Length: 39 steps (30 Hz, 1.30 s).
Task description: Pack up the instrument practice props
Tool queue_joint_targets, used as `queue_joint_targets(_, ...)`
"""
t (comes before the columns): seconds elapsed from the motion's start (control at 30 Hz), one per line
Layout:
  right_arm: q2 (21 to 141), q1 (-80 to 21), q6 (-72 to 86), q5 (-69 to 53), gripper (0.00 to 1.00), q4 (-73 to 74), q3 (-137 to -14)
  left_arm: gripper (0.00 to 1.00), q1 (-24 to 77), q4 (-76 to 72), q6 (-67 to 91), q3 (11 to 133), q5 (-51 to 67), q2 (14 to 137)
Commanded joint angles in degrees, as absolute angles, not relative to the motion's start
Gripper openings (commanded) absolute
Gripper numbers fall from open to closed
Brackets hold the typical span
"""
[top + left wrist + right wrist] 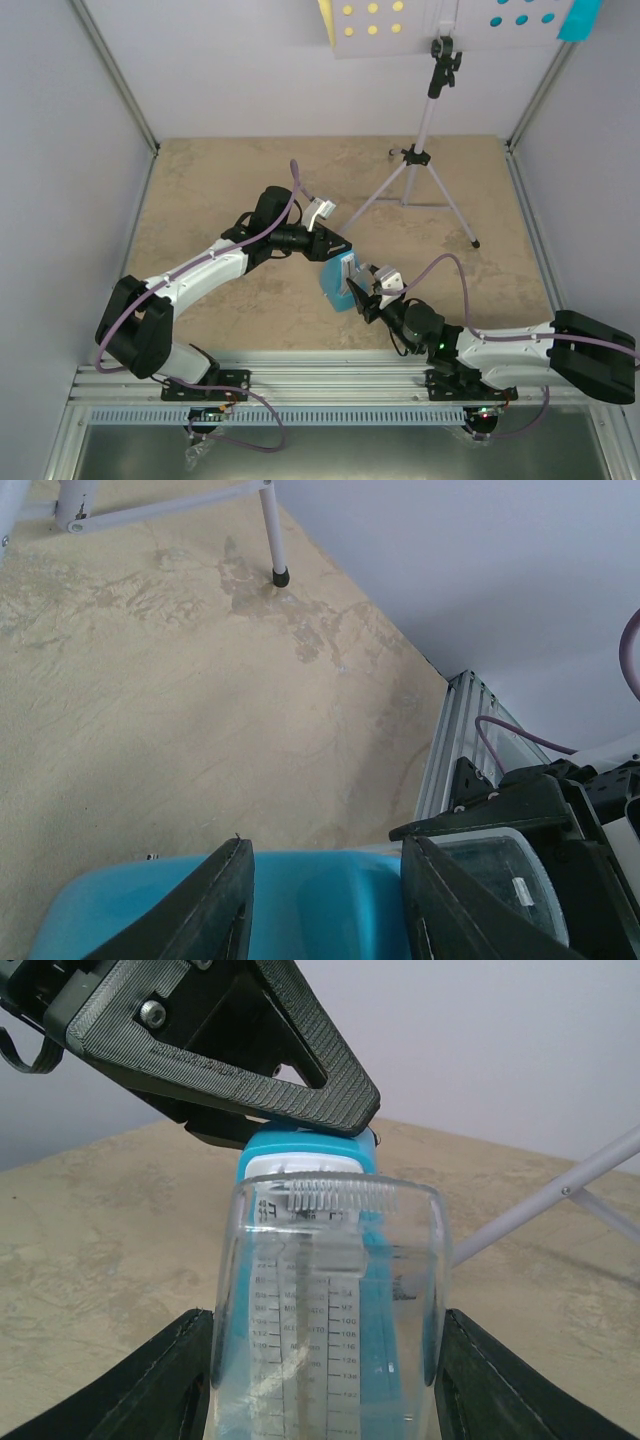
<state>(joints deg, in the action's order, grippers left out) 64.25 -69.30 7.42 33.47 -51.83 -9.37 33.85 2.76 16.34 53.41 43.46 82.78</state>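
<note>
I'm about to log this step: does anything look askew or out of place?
Only the sheets: the yellow sheet and cyan sheet overhang opposite ends of the music stand's desk. The metronome looks intact.

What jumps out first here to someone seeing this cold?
Mid-table, the blue metronome is gripped twice: the jaws of the left gripper clamp its top end, and those of the right gripper hold its clear cover. At the back right stands the lilac music stand, with a yellow sheet and a cyan sheet on its desk.

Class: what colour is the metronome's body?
The metronome is blue, with a clear front cover; best in the right wrist view.
</note>
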Motion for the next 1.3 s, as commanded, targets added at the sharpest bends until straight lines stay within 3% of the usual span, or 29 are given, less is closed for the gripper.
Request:
queue_joint_targets(0.0, 64.2, -70.3, 8.6, 34.7, 0.49, -53.7, -10.5, 0.43, 33.9, 5.5, 15.3, 54.0, 42.5, 84.0)
queue_joint_targets(1.27, 71.2, -72.0, 10.2, 36.3, 0.49, -50.9, -14.5, 0.43, 33.9, 5.2, 15.8, 53.8, 43.1, 83.9)
